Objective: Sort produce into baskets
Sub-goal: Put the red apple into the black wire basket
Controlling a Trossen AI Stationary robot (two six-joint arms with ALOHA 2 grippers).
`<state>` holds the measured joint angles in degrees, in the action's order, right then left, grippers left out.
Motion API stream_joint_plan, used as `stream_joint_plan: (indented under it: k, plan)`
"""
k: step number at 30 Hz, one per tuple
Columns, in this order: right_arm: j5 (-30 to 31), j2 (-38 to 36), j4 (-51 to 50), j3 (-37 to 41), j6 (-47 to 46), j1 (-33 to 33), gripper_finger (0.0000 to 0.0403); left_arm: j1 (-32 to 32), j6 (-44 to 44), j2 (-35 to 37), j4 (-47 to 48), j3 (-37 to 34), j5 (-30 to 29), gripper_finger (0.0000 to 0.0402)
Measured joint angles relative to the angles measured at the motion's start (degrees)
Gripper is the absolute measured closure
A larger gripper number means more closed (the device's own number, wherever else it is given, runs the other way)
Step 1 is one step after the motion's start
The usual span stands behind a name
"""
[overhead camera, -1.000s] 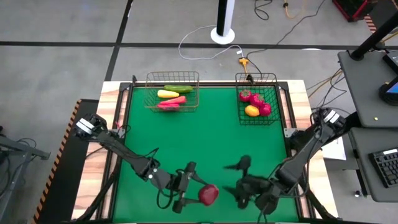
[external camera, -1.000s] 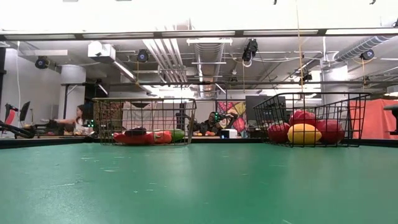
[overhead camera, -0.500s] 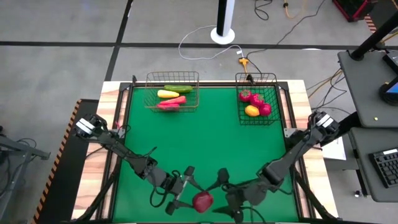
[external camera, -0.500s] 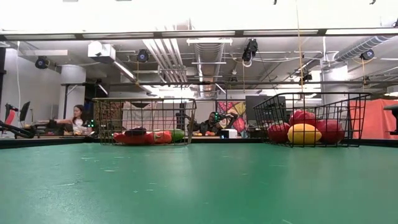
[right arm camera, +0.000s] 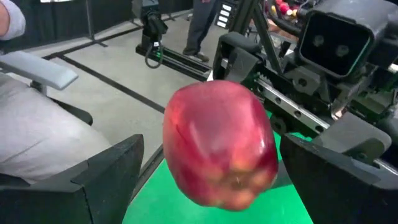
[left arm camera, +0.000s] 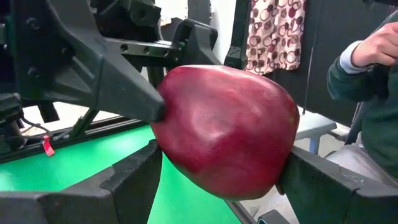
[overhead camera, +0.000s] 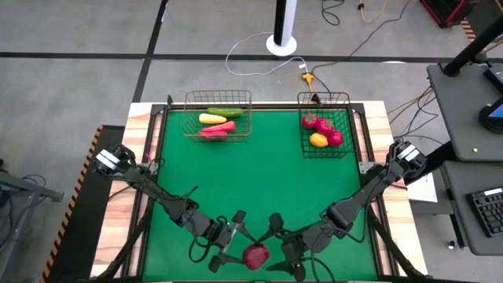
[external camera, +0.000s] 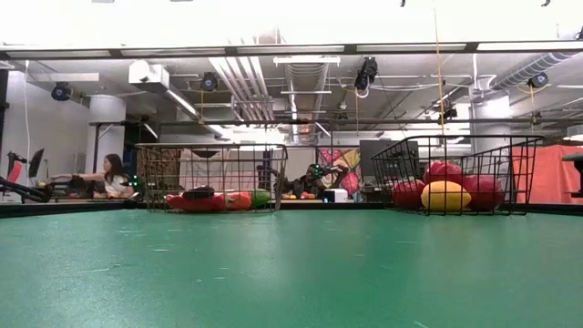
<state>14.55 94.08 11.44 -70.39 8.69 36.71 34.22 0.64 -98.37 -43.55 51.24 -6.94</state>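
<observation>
Clamped between the two dark fingers of my left gripper is a dark-red apple, held near the front edge of the green table, roughly midway along it; in my left wrist view the apple fills the gap between my fingers, pressed on both sides; my right gripper sits just beside the apple on its other side, fingers spread wide and reaching around the fruit; in my right wrist view the apple hangs between my parted fingers, with clear gaps on each side, so they are not touching it; at the far edge of the table stand two wire baskets, well apart from the apple; the light wire basket on the far left holds a green cucumber, a long yellow piece and red chilies; the dark wire basket on the far right holds red round fruits and a yellow lemon.
</observation>
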Motion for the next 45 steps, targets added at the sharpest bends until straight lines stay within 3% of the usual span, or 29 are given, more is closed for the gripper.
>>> stream_joint_plan:
  k: [12,24,33,40,45]
  plan:
    - [-0.01,0.0,0.0,0.02,0.19,-0.94,0.0037,-0.87,0.37,-0.04,-0.36,0.45,-1.23,0.0116]
    - [0.0,0.0,-0.46,0.04,0.91,-1.14,0.0134,-0.96,0.57,-0.07,-0.29,0.48,-1.51,0.0116]
    - [0.5,-0.2,-2.05,0.09,0.96,-1.14,0.0134,-0.66,-1.8,-0.07,1.66,0.48,-8.51,0.0113]
    - [5.49,-1.92,-13.17,-1.54,-4.1,-1.38,0.0131,-0.96,-6.31,0.19,14.39,0.53,-12.33,0.0092]
    - [6.29,-3.78,-22.24,-2.87,-9.29,-2.18,0.0129,-0.94,-8.73,0.33,17.54,0.48,-14.76,0.0088]
